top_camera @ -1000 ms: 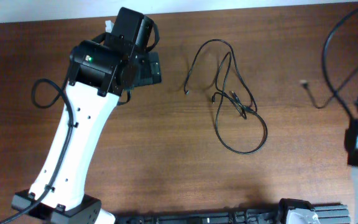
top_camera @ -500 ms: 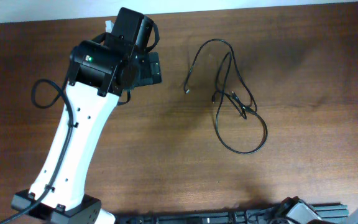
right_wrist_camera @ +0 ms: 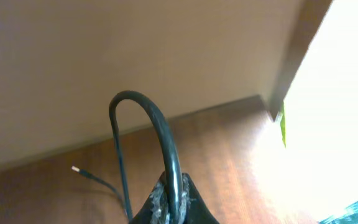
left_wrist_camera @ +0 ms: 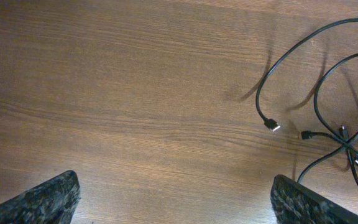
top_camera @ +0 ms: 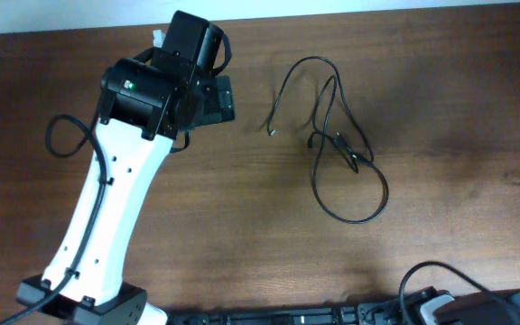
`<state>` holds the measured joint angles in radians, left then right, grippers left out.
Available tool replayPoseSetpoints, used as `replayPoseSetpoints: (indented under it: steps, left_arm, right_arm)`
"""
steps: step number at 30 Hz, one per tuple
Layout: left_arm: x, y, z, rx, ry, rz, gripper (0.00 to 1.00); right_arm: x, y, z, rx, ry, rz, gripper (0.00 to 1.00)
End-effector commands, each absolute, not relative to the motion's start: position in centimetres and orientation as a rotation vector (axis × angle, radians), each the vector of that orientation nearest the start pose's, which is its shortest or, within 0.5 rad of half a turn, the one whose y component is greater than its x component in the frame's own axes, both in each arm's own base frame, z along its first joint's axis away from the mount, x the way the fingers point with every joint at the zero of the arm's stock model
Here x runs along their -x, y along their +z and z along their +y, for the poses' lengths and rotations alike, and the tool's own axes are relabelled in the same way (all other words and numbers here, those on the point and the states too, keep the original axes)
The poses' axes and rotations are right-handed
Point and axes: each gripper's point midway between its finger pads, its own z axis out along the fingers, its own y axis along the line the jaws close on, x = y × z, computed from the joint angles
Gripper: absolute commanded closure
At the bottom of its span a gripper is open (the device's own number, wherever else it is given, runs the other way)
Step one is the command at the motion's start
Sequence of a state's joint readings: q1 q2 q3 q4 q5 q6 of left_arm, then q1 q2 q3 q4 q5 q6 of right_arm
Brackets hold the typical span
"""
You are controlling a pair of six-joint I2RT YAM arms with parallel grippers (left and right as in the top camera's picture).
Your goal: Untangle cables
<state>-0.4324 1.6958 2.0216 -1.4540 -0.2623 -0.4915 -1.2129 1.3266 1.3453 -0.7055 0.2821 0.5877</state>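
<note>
One cable (right_wrist_camera: 163, 134) is pinched in our closed right gripper (right_wrist_camera: 171, 202); the looped cables (top_camera: 343, 147) lie at two o'clock on the table (top_camera: 242, 235), and we see the left gripper (left_wrist_camera: 178, 202) wide open.

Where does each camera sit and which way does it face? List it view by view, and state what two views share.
Overhead: fixed above, facing straight down on the table and the tangled cables; the left arm shows.
Left wrist: on the left arm, facing down at the table; the open left gripper frames the bottom corners.
Right wrist: on the right arm, tilted toward a wall; the shut right gripper clamps a held cable.
Shared: overhead and left wrist both show the tangled cables.
</note>
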Motion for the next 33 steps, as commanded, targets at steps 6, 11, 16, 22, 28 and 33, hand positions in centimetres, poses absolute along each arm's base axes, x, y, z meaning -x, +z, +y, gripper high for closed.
replayPoseSetpoints:
  steps: [6,11,16,22,28,33]
  left_arm:
    - [-35.2,30.5,-11.1,0.178,0.032,2.594,0.01]
    - [-35.2,30.5,-11.1,0.178,0.032,2.594,0.01]
    - [-35.2,30.5,-11.1,0.178,0.032,2.594,0.01]
    - [-35.2,30.5,-11.1,0.178,0.032,2.594,0.01]
    - [-35.2,30.5,-11.1,0.178,0.032,2.594,0.01]
    - [-35.2,30.5,-11.1,0.178,0.032,2.594,0.01]
  right_arm:
    - [-9.8,25.7,-39.0,-1.948,-0.476,1.339,0.12]
    - [-10.1,24.3,-38.9,-1.976,-0.440,1.375,0.06]
    - [-11.1,24.2,-38.7,-1.951,-0.376,1.398,0.02]
    - [-12.5,24.2,-38.3,-1.871,-0.309,1.488,0.01]
    - [-20.8,24.8,-34.1,-1.361,0.033,1.837,0.01]
    - [-28.5,24.2,-27.4,-0.898,0.225,2.082,0.01]
